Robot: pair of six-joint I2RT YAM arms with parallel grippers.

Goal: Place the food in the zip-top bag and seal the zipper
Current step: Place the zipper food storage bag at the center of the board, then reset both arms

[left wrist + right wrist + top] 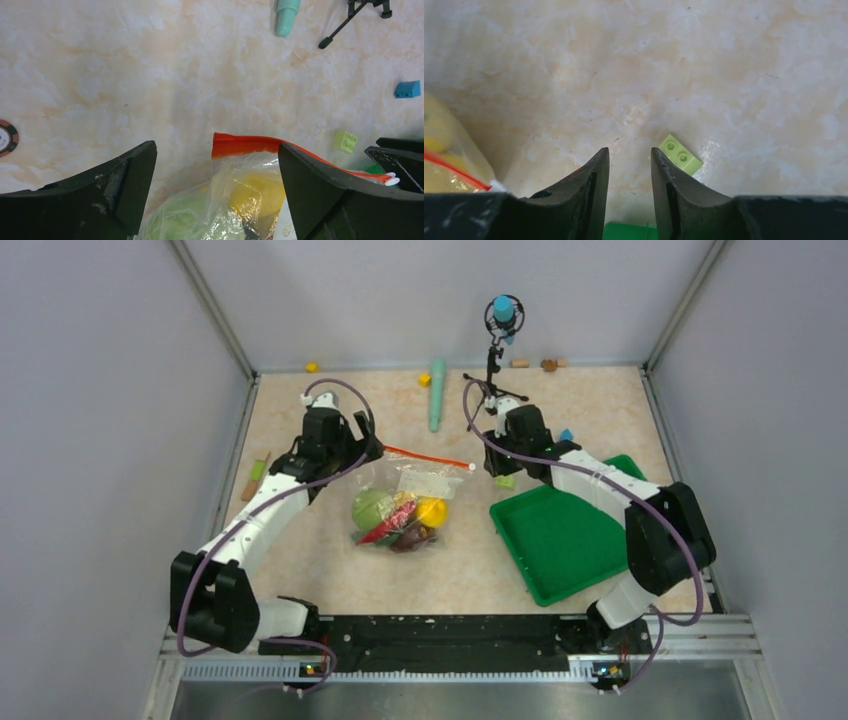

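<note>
Orange zipper (pixel 428 457) looks shut, food (pixel 400 515) in bag (pixel 425 480), so I figure that's why left gripper (pixel 216 147) gapes empty, right gripper (pixel 629 151) barely parted, empty.

links (pixel 270 502): white | joints (pixel 215 600): black | cables (pixel 345 388): purple | end effector fingers (pixel 115 190): black, scuffed

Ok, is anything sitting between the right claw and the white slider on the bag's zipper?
Nothing visible. The slider lies just outside one finger of the right claw, with only table between them. The small green block sits on the claw's other side, off that path.
</note>
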